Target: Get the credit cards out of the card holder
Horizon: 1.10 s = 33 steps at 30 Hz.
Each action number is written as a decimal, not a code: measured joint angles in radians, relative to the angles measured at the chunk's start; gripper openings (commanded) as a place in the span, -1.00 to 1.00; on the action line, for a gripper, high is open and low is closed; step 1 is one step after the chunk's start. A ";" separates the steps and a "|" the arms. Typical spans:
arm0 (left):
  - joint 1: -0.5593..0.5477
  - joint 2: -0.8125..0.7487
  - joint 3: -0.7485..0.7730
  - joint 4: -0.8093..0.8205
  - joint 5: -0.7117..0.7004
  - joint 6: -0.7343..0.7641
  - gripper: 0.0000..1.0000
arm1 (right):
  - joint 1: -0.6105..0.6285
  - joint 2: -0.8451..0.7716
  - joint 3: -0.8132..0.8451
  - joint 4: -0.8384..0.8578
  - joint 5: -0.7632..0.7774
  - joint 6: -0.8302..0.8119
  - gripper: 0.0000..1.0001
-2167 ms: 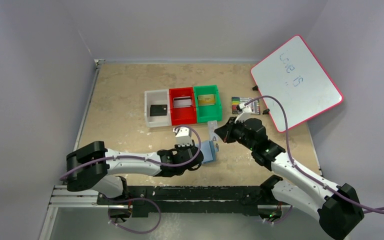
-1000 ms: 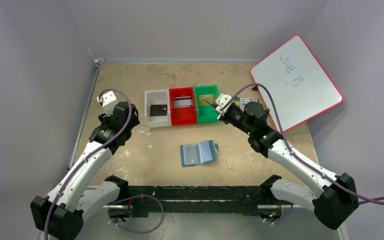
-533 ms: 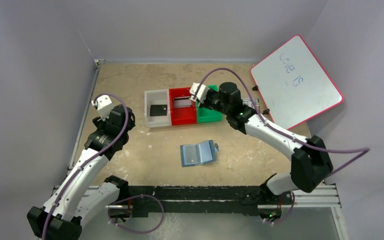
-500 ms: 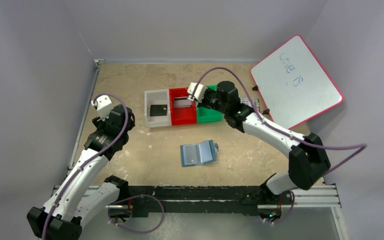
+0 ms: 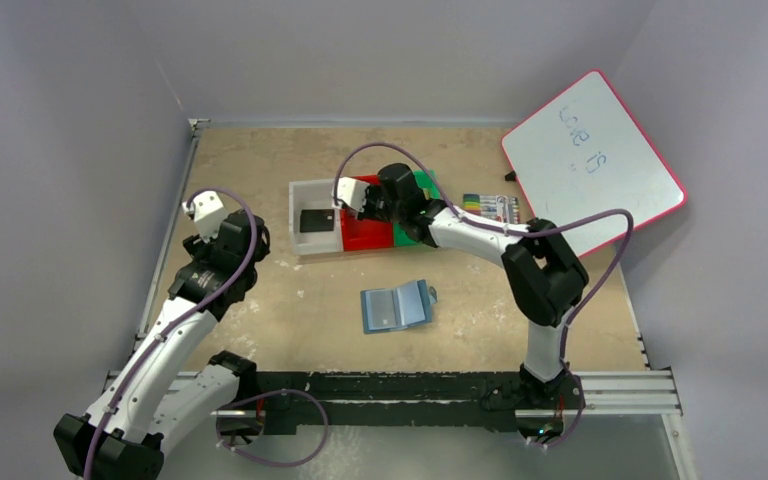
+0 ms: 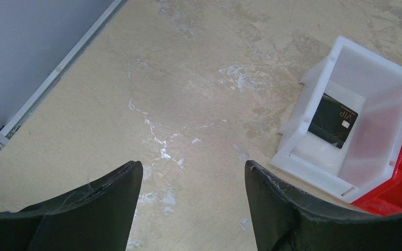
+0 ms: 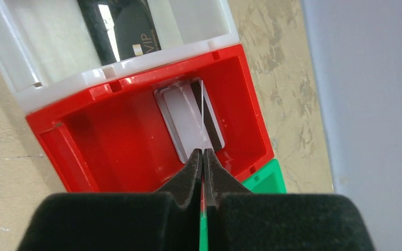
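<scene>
1. The right claw (image 7: 203, 152) is clenched on a thin card (image 7: 202, 115) seen edge-on. It hangs over the red bin (image 7: 110, 151).
2. The thin card stands on edge. Its long axis runs left-right, and its free end points left toward the white bin (image 6: 314, 172).
3. The left claw (image 6: 191, 172) is released and holds nothing. It hovers over bare worktop (image 5: 260, 180), left of the white bin.
4. The card holder (image 5: 396, 307) lies open and flat on the worktop, near of the bins and apart from both claws. Its long axis runs left-right, with the right end tilted slightly toward the far side.
5. A black card (image 6: 335, 120) marked "VIP" lies flat in the white bin, long axis roughly left-right.
6. A silver card (image 7: 186, 123) with a dark stripe along one long edge lies flat in the red bin, below the thin card. Its long axis also runs about left-right.
7. The green bin (image 5: 422, 232) touches the right side of the red bin. The right arm hides most of it, so I cannot tell what is inside.
</scene>
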 measured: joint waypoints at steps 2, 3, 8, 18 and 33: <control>0.000 0.000 0.000 0.000 0.003 0.002 0.50 | 0.004 0.030 0.020 -0.008 0.021 -0.006 -1.00; 0.000 0.000 0.000 0.000 0.003 0.002 0.52 | 0.008 0.043 0.030 -0.010 0.030 -0.010 -1.00; 0.000 0.000 0.000 -0.005 0.005 0.005 0.56 | 0.014 0.092 0.071 -0.011 0.079 -0.029 -1.00; 0.000 -0.005 0.000 -0.006 0.016 0.006 0.62 | 0.022 0.201 0.143 -0.014 0.156 -0.080 -1.00; 0.000 -0.010 0.000 -0.006 0.034 0.006 0.67 | 0.039 0.306 0.235 -0.022 0.218 -0.144 -0.83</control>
